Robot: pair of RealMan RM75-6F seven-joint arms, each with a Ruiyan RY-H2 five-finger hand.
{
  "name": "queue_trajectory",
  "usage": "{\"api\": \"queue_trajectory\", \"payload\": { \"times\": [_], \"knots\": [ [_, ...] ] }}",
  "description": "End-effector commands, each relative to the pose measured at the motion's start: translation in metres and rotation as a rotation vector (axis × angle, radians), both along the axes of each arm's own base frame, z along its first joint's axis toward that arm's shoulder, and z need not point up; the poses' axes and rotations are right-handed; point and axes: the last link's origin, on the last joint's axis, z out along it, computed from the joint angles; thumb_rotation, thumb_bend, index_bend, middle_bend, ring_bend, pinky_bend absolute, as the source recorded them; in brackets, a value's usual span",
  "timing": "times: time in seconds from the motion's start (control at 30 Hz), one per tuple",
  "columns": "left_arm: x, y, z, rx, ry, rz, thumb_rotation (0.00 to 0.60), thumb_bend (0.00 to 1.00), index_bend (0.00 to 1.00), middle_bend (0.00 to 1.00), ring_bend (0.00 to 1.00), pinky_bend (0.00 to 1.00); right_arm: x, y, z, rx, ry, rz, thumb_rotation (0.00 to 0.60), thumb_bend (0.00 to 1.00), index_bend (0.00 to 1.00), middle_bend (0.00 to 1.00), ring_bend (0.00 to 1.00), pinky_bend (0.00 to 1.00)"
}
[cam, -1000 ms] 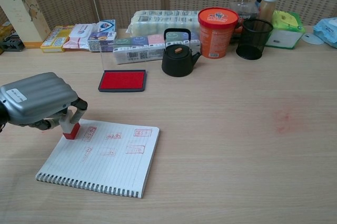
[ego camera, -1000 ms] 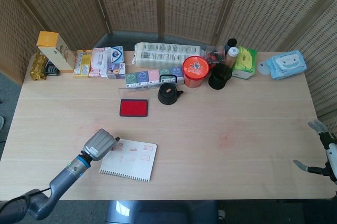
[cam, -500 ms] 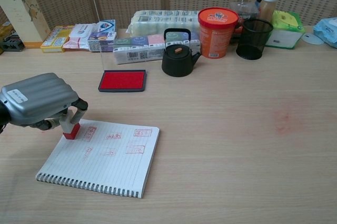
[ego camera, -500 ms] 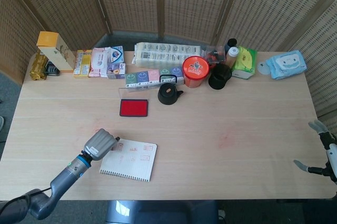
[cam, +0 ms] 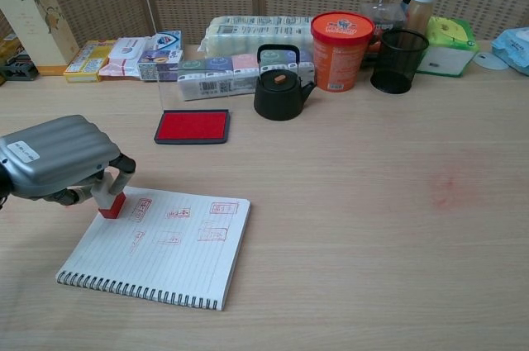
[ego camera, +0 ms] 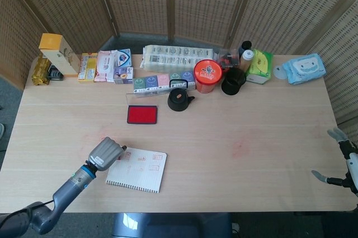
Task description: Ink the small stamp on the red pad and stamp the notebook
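Left hand point(cam: 58, 157), at the near left of the table: fingers curled down, pinching the small stamp point(cam: 111, 201) by its pale upper body. Red base of the stamp set on, or just touching, the far left corner of the notebook point(cam: 165, 248); exact contact hard to judge from the chest view. Stamp judged light, rigid and short, best taken high on its sides so that the red face stays level and free; liable to tilt or smear if pressed off-square. Notebook lying open and flat near the front edge, spiral along its near side, several faint red marks already on the page; thin paper, likely to shift under a sideways push.

Red pad point(cam: 192, 126) farther back, just beyond the notebook, lid up, apart from the hand. Black kettle point(cam: 278, 91) to the right of the pad, then an orange tub point(cam: 337, 38) and a black mesh cup point(cam: 398, 60); a row of boxes and packets along the far edge.

Right hand point(ego camera: 342, 162) at the near right edge in the head view, well apart from everything, fingers spread, nothing held.
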Motion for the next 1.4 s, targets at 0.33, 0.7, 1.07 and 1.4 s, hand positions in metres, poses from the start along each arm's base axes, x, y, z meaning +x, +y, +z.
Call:
{"api": "queue_trajectory", "payload": {
  "times": [0.33,0.7,1.07,1.4],
  "knots": [
    [0.024,0.008,0.054,0.13,-0.104,-0.045,0.6,0.41,0.67,1.0,1.0,1.0,0.002,0.001,-0.001,0.004,0.003,0.006,0.6,0.13,0.0,0.0,0.0,0.0],
    [0.008,0.03,0.08,0.193,-0.113,0.068,0.6,0.41,0.67,1.0,1.0,1.0,0.003,0.001,-0.002,0.007,0.004,0.01,0.6,0.13,0.0,0.0,0.0,0.0],
    [-0.034,0.054,0.063,0.186,-0.027,0.213,0.6,0.41,0.67,1.0,1.0,1.0,0.004,-0.001,-0.008,0.029,0.015,0.01,0.6,0.13,0.0,0.0,0.0,0.0],
    [-0.038,0.057,0.048,0.174,0.016,0.208,0.6,0.41,0.67,1.0,1.0,1.0,0.005,-0.003,-0.011,0.039,0.015,0.009,0.6,0.13,0.0,0.0,0.0,0.0]
  ]
}}
